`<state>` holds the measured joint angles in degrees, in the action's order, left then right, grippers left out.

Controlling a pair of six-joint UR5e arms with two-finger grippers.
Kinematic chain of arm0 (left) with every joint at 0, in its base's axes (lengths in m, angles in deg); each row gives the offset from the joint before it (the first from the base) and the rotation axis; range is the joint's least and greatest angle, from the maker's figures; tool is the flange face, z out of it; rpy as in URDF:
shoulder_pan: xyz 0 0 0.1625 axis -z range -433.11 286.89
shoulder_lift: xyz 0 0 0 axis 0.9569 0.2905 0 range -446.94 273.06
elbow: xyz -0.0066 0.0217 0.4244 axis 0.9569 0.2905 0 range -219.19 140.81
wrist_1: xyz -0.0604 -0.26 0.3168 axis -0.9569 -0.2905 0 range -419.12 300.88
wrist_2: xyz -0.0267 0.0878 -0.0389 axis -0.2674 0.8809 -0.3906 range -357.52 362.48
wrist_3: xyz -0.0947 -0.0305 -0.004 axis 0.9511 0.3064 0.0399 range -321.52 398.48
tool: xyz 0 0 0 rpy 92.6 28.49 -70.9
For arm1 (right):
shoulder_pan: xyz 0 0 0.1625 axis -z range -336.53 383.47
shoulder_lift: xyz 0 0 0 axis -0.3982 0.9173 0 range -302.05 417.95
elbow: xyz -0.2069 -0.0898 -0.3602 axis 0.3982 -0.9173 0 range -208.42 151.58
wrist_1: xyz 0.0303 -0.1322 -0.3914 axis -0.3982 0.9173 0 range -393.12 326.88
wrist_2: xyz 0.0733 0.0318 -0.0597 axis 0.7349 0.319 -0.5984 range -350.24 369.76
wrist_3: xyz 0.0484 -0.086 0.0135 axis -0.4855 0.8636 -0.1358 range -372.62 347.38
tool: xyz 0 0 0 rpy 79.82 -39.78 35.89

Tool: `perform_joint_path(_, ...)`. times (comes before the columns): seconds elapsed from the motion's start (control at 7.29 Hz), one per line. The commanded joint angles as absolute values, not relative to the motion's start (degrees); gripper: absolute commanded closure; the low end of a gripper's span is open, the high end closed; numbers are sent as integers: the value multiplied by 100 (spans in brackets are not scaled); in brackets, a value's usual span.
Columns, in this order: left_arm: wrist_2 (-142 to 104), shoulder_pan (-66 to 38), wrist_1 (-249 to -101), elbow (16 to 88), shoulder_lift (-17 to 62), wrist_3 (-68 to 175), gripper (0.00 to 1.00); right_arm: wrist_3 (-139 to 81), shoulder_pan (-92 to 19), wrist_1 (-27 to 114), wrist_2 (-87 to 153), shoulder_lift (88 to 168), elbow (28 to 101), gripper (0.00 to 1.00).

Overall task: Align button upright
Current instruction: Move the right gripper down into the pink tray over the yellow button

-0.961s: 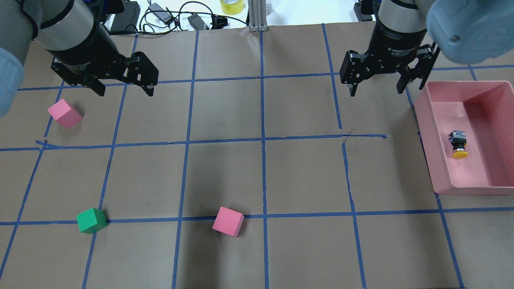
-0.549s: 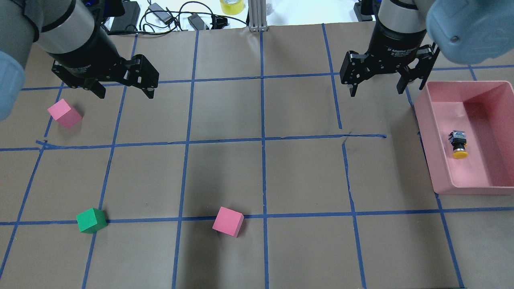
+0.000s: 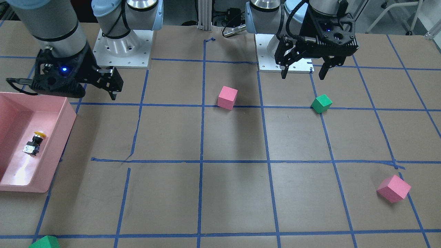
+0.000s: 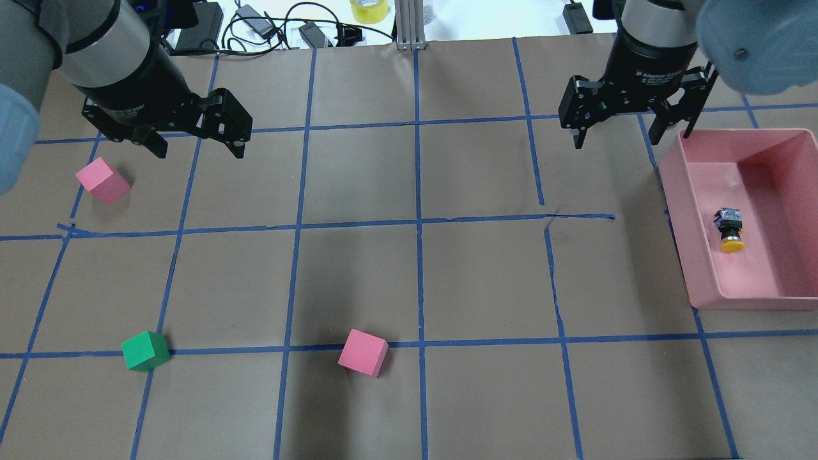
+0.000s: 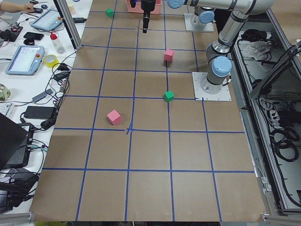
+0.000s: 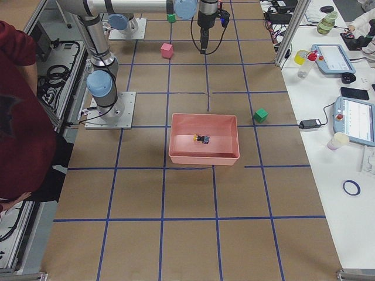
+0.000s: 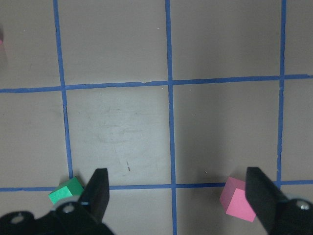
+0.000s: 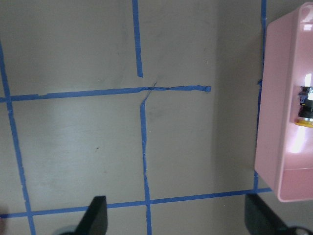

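The button (image 4: 730, 231) lies on its side inside the pink bin (image 4: 679, 223) at the table's right. Its yellow cap points toward the robot's side and its black-and-white base points away. It also shows in the front view (image 3: 34, 143), the exterior right view (image 6: 202, 139) and at the right edge of the right wrist view (image 8: 305, 110). My right gripper (image 4: 629, 137) is open and empty, in the air just left of the bin's far left corner. My left gripper (image 4: 199, 148) is open and empty over the far left of the table.
A pink cube (image 4: 102, 180) lies just below my left gripper in the overhead view. A green cube (image 4: 146, 351) and a second pink cube (image 4: 363, 352) lie near the front. Another green cube (image 3: 44, 243) lies on the far side. Blue tape lines grid the brown table.
My right gripper has moved right and a little away from the robot, closer to the bin's far left corner. The left gripper, the button and the cubes have stayed put.
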<state>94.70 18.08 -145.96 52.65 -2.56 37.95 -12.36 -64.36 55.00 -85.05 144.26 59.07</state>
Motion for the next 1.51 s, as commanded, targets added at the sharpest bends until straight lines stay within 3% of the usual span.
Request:
perform_joint_path(0.0, 9477, 1803, -14595, 5266, -256, 3795, 0, 838, -4870, 5765, -8561, 14347, 6069, 0)
perform_joint_path(0.14, 9477, 1803, -14604, 5266, -265, 3795, 0, 1100, -4008, 6272, -8499, 14190, 6357, 0)
perform_joint_path(0.55, 9477, 1803, -14604, 5266, -265, 3795, 0, 1217, -3656, 8416, -8551, 13347, 7272, 0)
perform_joint_path(0.82, 9477, 1803, -14604, 5266, -265, 3795, 0, 270, -3656, 8508, -8542, 12882, 7397, 0)
perform_joint_path(1.37, 9477, 1803, -14604, 5266, -265, 3795, 0, 355, -3402, 8509, -8595, 12791, 7731, 3)
